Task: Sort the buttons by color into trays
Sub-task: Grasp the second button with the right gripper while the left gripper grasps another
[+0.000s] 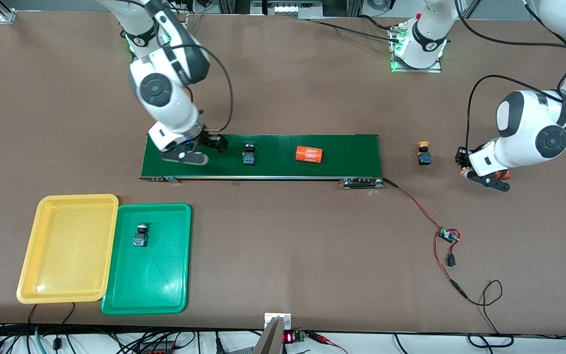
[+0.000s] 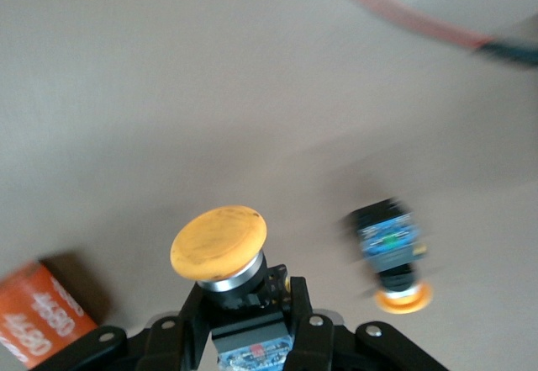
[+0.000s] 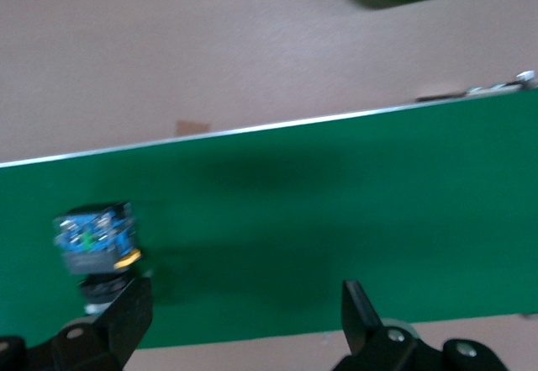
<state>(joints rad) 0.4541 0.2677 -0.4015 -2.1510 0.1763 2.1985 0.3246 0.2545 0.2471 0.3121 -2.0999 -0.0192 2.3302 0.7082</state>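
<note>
The left gripper (image 2: 244,331) has its fingers closed on the black body of a yellow button (image 2: 218,243), cap upright above the jaws, low over the table at the left arm's end; whether the button has left the surface cannot be told. An orange cylinder (image 2: 35,319) lies just beside the grip. In the front view, at nine o'clock from this gripper, the second yellow button (image 1: 424,153) sits on bare table, between the gripper and the end of the conveyor belt (image 1: 352,157). The right gripper (image 3: 244,304) hangs over the belt's other end with its fingers spread wide and nothing between them, and a green button (image 3: 97,241) stands on the belt just at three o'clock from it. Another orange cylinder (image 1: 309,154) rests mid-belt. At seven o'clock from the belt the yellow tray (image 1: 76,197) and the green tray (image 1: 155,206) lie side by side, touching, and a green button (image 1: 140,235) is already in the green one. The step in hand looks like the pickup of the first yellow button. Next it probably needs lifting clear of the nearby cylinder and carrying toward the belt or yellow tray, a long reach.
</note>
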